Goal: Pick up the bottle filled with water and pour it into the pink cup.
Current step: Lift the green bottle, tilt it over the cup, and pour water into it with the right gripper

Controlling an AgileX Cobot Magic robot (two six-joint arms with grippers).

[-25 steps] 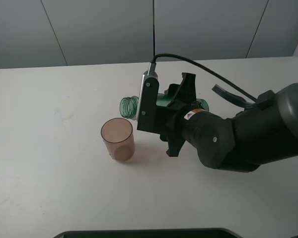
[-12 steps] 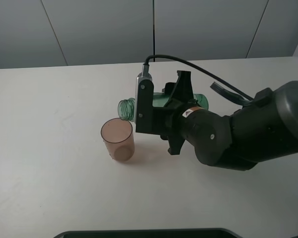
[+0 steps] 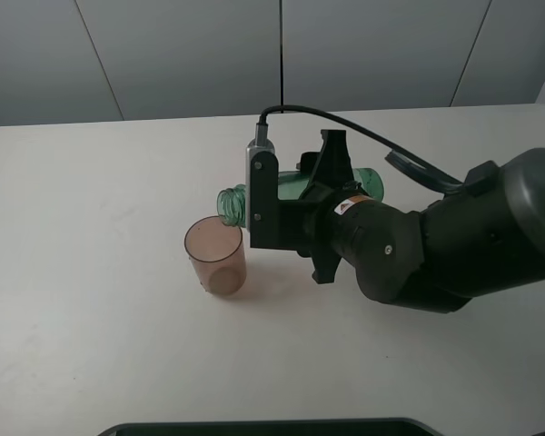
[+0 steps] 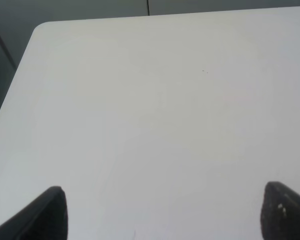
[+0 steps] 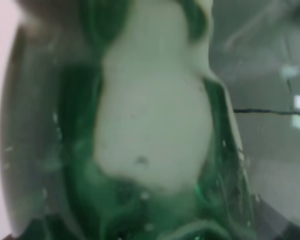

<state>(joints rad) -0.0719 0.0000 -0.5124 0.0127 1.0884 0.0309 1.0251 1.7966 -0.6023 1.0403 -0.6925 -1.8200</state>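
The green-tinted bottle (image 3: 230, 202) lies nearly level in the air, and my right gripper (image 3: 325, 202) is shut on its body. Its open capless neck points left and hangs just above the far right rim of the pink cup (image 3: 216, 259), which stands upright on the white table (image 3: 91, 345). The right wrist view is filled by the blurred green bottle (image 5: 150, 125) close up. My left gripper (image 4: 167, 215) is open over bare table, with only its dark fingertips (image 4: 52, 212) showing. The exterior view does not show it.
The right arm's bulky dark body (image 3: 445, 245) covers the table's right middle. A black cable (image 3: 345, 123) arcs above the wrist. A dark edge (image 3: 254, 427) runs along the table's near side. Grey wall panels stand behind.
The bottle has shifted slightly left and its neck has dipped closer to the cup's rim. The cup has not moved.
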